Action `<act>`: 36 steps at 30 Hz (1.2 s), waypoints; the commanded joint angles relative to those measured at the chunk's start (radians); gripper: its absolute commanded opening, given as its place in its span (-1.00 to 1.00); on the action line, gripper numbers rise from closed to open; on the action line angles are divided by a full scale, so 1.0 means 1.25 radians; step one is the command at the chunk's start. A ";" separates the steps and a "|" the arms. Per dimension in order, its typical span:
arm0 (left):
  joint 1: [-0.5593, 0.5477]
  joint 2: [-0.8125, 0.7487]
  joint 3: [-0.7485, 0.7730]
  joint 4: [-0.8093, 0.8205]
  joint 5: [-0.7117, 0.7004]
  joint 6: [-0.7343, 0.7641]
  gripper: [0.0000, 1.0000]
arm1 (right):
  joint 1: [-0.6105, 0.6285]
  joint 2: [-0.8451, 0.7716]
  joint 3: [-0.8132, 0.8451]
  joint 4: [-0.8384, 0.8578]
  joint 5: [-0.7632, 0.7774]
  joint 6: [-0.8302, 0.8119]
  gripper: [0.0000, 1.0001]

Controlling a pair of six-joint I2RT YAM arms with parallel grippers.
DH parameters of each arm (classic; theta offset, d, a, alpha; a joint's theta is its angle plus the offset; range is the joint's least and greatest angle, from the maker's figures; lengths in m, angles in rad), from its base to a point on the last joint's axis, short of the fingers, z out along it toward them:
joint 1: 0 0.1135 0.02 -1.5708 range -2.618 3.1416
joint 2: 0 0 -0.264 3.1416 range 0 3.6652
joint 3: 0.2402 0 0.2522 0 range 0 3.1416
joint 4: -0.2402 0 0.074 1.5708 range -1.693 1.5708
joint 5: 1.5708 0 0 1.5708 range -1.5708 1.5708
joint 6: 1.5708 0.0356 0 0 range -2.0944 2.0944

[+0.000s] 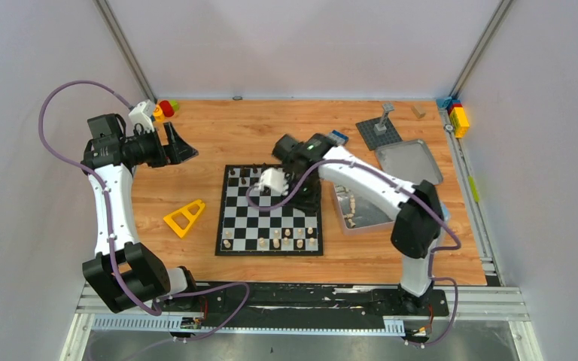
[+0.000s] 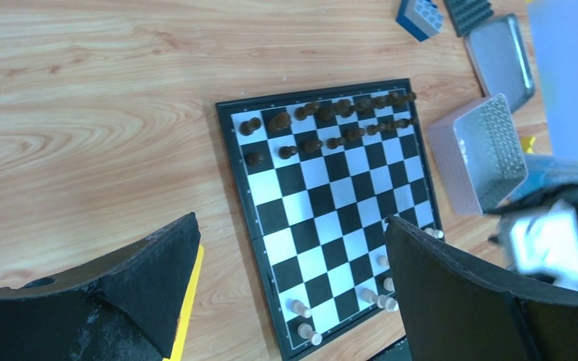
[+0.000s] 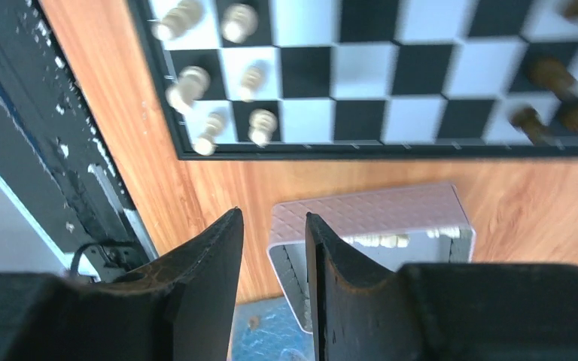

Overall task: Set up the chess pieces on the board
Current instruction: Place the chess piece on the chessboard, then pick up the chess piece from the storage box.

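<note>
text: none readable | board (image 1: 269, 218): no lettering legible | metal tin (image 3: 369, 212): no label legible

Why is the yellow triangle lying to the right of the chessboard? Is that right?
Not quite. The yellow triangle is lying to the left of the chessboard, not to the right. The top external view shows it.
</note>
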 commanded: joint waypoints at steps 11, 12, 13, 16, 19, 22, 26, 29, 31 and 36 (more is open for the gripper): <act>-0.003 -0.029 -0.031 0.073 0.100 0.000 1.00 | -0.444 -0.175 -0.235 0.387 -0.159 0.242 -0.23; -0.003 -0.029 -0.033 0.075 0.098 -0.002 1.00 | -0.461 -0.173 -0.256 0.415 -0.162 0.253 -0.25; -0.003 -0.029 -0.038 0.078 0.098 -0.003 1.00 | -0.480 -0.170 -0.273 0.438 -0.161 0.262 -0.27; -0.003 -0.029 -0.042 0.081 0.095 -0.007 1.00 | -0.498 -0.167 -0.325 0.510 -0.137 0.285 -0.30; -0.004 -0.027 -0.045 0.087 0.096 -0.013 1.00 | -0.504 -0.162 -0.374 0.568 -0.117 0.301 -0.31; -0.003 -0.025 -0.047 0.091 0.093 -0.018 1.00 | -0.505 -0.152 -0.403 0.599 -0.120 0.318 -0.31; -0.003 -0.024 -0.052 0.097 0.090 -0.019 1.00 | -0.507 -0.142 -0.440 0.645 -0.097 0.336 -0.31; -0.003 -0.023 -0.054 0.099 0.088 -0.019 1.00 | -0.507 -0.137 -0.457 0.672 -0.078 0.340 -0.31; -0.003 -0.023 -0.056 0.101 0.088 -0.019 1.00 | -0.508 -0.134 -0.464 0.684 -0.076 0.342 -0.32; -0.003 -0.024 -0.065 0.109 0.091 -0.019 1.00 | -0.508 -0.118 -0.471 0.697 -0.078 0.350 -0.34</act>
